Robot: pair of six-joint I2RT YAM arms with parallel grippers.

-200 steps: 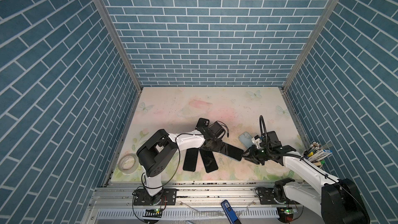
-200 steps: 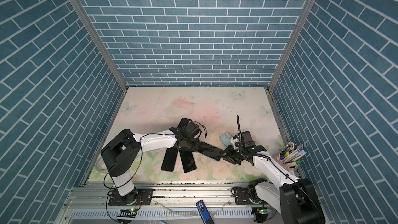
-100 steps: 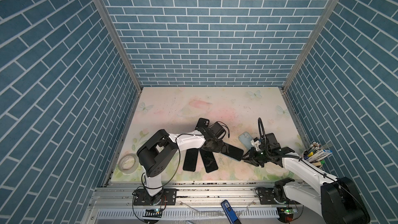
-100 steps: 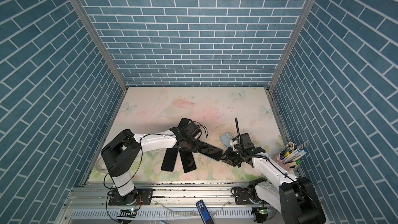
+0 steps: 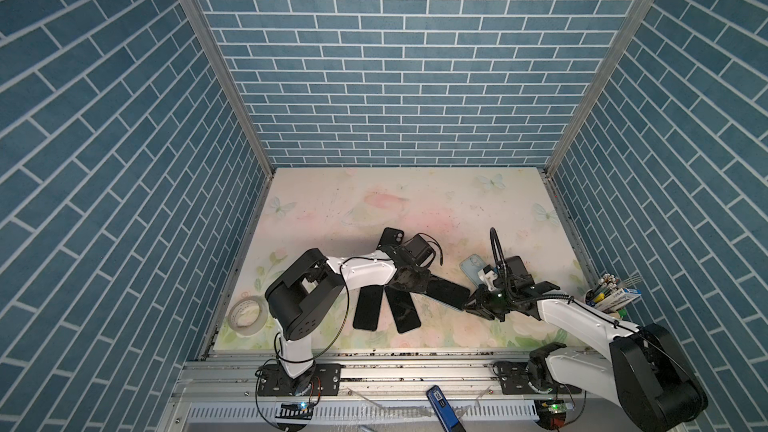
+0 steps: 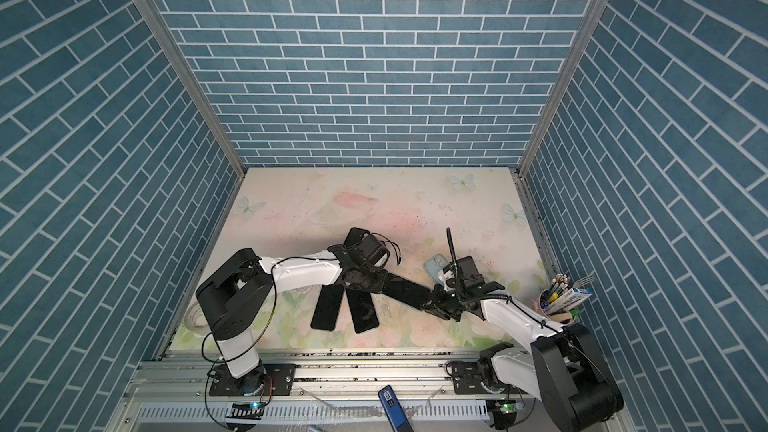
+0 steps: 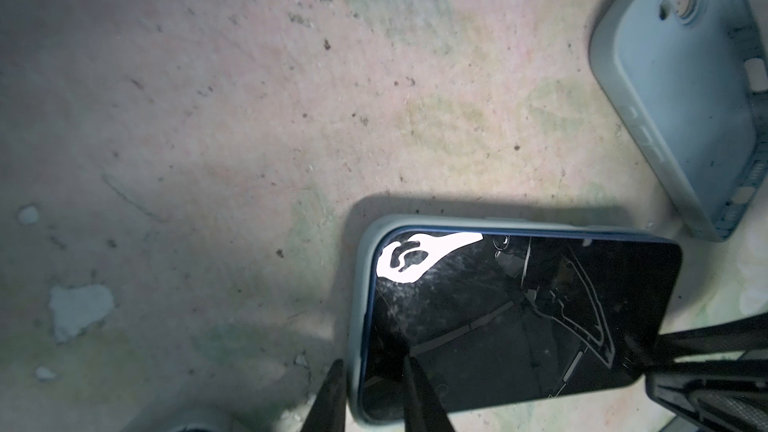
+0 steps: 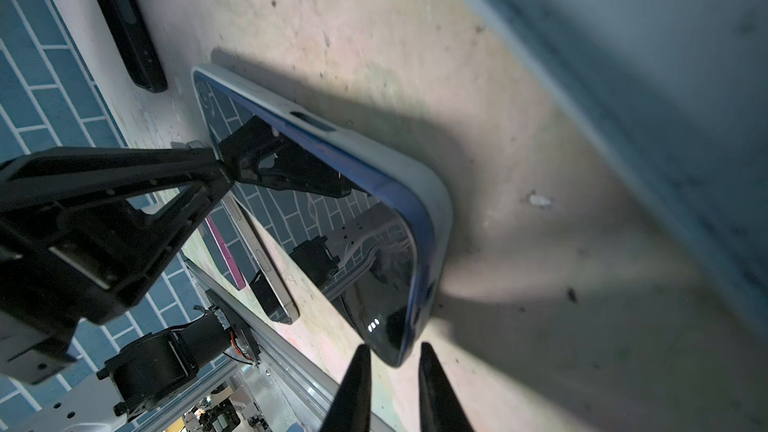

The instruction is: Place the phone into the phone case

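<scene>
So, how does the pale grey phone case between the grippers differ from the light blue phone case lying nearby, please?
The pale grey phone case holds a blue-edged phone; the light blue phone case looks empty. The grey one lies between the left gripper and right gripper; the blue one lies flat on the floral tabletop. Both are pale, rounded shells.

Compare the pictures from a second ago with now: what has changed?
The right gripper edged left in both top views, and its jaws narrowed around the phone's corner. The left gripper stayed at the phone and case edge. The other phones lay unmoved.
</scene>
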